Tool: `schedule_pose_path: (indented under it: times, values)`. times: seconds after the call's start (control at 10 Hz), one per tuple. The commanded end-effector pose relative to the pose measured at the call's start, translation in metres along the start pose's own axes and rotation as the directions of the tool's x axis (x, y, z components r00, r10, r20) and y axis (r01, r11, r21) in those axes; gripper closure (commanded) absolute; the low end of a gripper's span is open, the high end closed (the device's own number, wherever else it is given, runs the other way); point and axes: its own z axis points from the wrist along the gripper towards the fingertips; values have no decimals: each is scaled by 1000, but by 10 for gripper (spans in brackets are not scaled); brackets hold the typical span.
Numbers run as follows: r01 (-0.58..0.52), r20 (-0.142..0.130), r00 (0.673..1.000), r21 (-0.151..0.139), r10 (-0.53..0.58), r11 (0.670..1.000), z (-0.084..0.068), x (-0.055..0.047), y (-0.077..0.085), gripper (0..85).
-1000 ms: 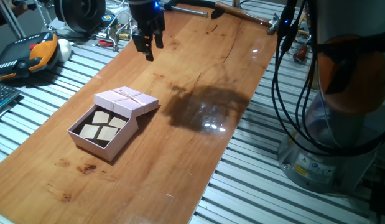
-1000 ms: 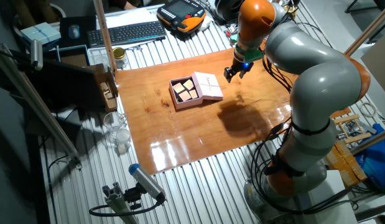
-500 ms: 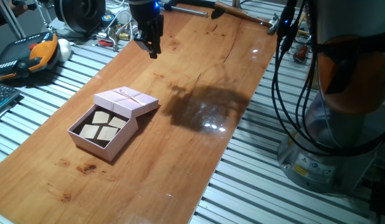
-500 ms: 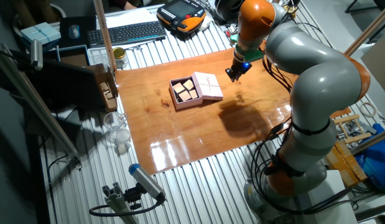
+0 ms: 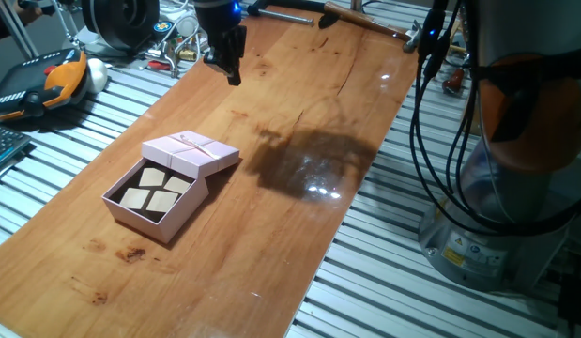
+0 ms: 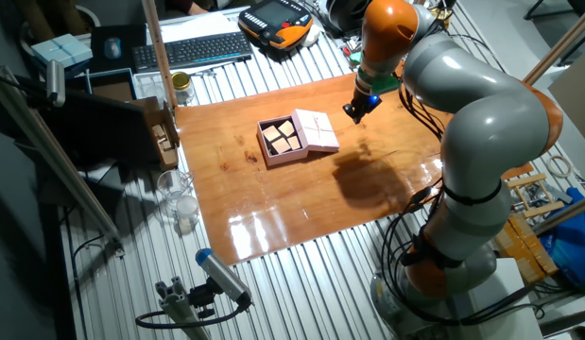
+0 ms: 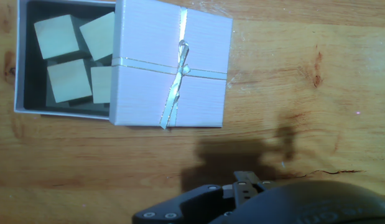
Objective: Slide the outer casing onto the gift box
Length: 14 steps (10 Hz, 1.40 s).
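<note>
Fingers have closed since a second ago.
Near the front, the gift box [image 5: 156,200] sits with the outer casing [image 5: 191,153] resting half over it; farther back the gripper [image 5: 233,73] hangs pinched narrow, empty.

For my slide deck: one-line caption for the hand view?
Ribboned outer casing lies half over the gift box, four tan squares still exposed.

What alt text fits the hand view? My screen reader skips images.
Seen from above, a pale pink ribboned lid lies partly over an open pink box holding tan squares, on a wooden table. The dark tool body fills the bottom edge, away from the lid.
</note>
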Motion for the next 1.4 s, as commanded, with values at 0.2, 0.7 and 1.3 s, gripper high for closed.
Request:
schedule_pose_path:
  times: [0.2, 0.7, 1.3]
  values:
    - [-2, 3, 1000, -1, 2, 1000, 4, -1, -2, 850]
    - [-9, 14, 1000, -10, 9, 1000, 15, 0, -9, 850]
    - [-5, 31, 999, -18, 6, 1000, 32, 0, -26, 850]
